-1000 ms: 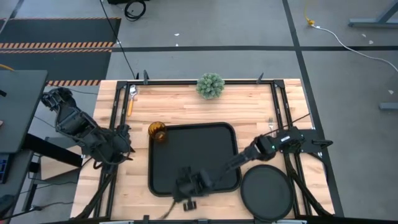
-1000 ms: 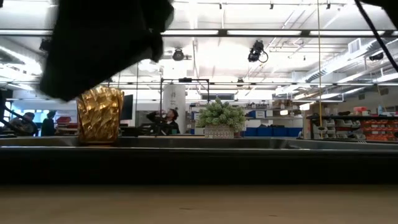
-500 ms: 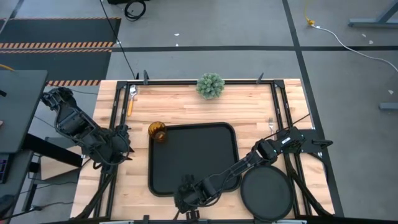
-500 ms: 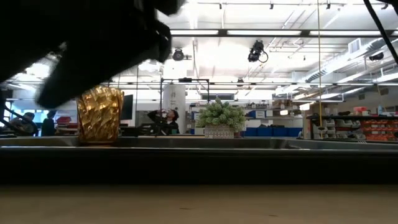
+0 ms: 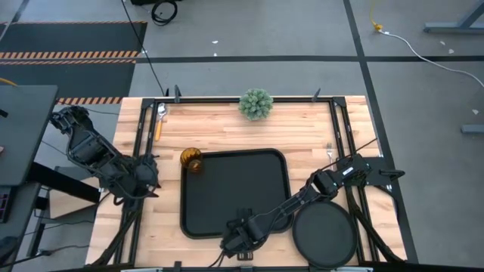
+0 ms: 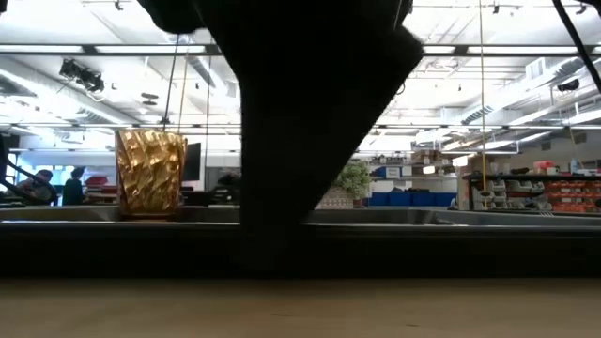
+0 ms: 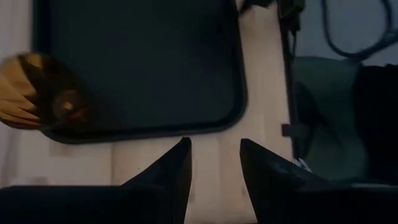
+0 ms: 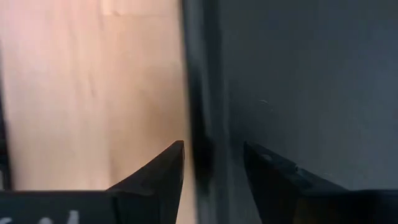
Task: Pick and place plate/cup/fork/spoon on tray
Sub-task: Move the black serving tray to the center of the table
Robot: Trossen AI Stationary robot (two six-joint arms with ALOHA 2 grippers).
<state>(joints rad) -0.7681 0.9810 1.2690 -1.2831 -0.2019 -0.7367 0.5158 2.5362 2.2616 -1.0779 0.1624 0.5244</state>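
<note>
My right gripper [image 5: 236,243] sits at the tray's six o'clock edge, low over the near rim. From its wrist view I see the two fingers [image 8: 158,171] parted with the tray rim running up between them; they are not closed on anything that I can make out, and I cannot tell whether either finger touches the rim. My left gripper [image 5: 145,175] waits off the table's nine o'clock side, fingers [image 7: 168,171] set a little apart with only bare wood between them.

The table [image 5: 227,132] is light wood in a black frame.

The tray [image 5: 234,189] lies at the table's centre, only the cup on it. In the low view the right arm blocks the middle of it.

The plate [image 5: 325,234] rests on the wood at the tray's four o'clock, just beside the tray's corner.

A small green plant [image 5: 256,103] stands at the table's twelve o'clock edge.

The cup [image 5: 191,161] stands upright at the tray's ten o'clock corner, against the rim; whether it touches I cannot tell.

The spoon [image 5: 159,121] lies at the table's ten o'clock corner, well apart from the tray.

The fork [image 5: 330,154] lies at the tray's two o'clock, near the right frame rail.
</note>
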